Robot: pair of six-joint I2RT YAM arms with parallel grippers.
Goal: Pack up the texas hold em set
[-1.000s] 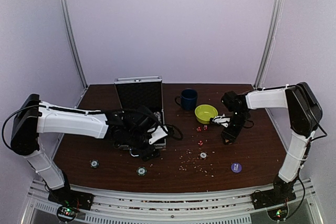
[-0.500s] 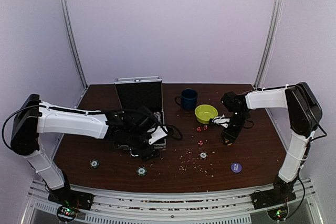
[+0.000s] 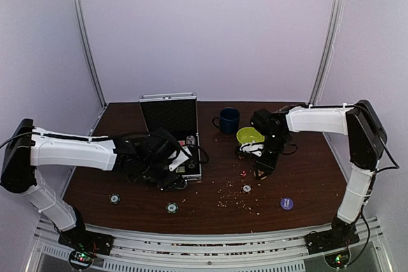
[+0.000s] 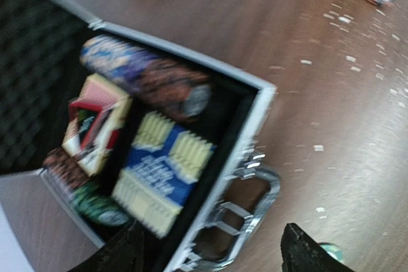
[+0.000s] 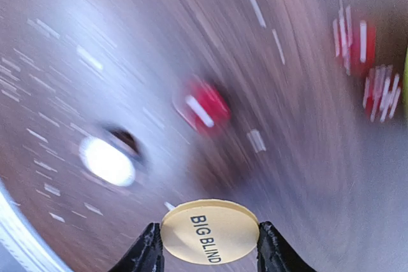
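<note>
Between right gripper fingers, 1 disc, apparently gripped.

**Left arm:** the shoulder link now sits further toward the left edge of the top view, and the forearm is drawn back with it.

**Left gripper**: lies left of and slightly behind its earlier spot, at the near edge of the case. More of the case's tray is uncovered on the right side.

**Right arm:** reaches further left. The wrist now overlaps the right rim of the bowl, where earlier it stood clear.

**Right gripper**: is shifted left, now just right of a red die. The jaws are narrower than before, clamped on a cream disc.
</note>
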